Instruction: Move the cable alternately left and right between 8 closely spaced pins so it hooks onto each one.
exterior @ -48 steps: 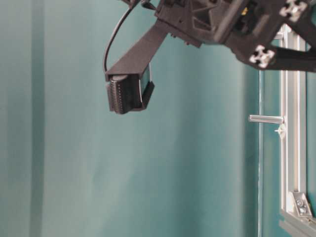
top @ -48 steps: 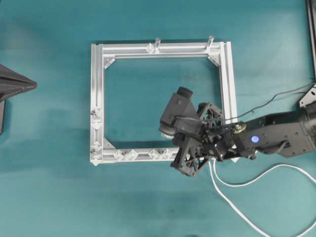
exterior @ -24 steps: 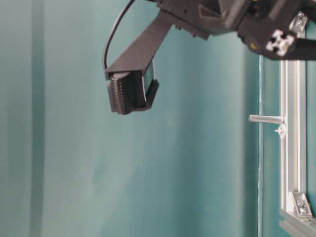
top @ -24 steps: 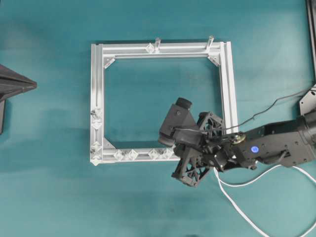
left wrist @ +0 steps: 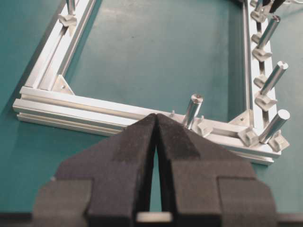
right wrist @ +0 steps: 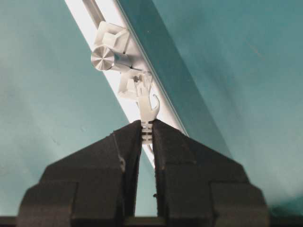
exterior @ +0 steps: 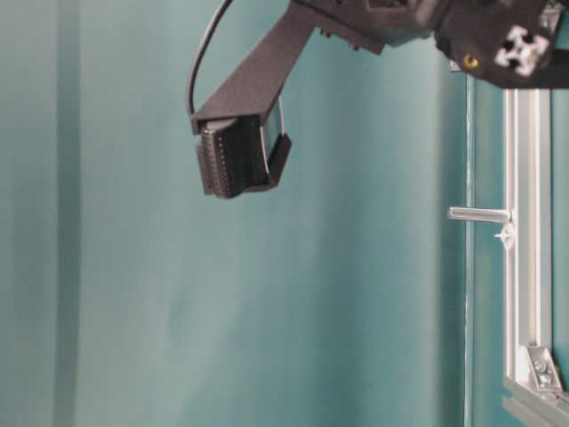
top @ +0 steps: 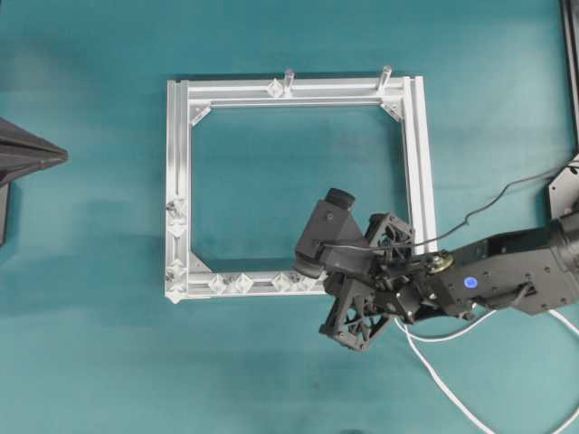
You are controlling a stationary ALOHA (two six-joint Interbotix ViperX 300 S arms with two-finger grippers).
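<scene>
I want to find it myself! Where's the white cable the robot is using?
Find the silver square frame. At its lower right corner sits the black right hand. The cable trails from under it toward the picture's bottom right: white and looping, unlike the thin black wire above.

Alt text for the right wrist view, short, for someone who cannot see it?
The right claw grips the cable's whitish plug just below a pin on the aluminium frame rail, which runs diagonally across a teal table.

Even bright light, soft shadows, wrist-cam fingers (right wrist: 118,161) blurred
</scene>
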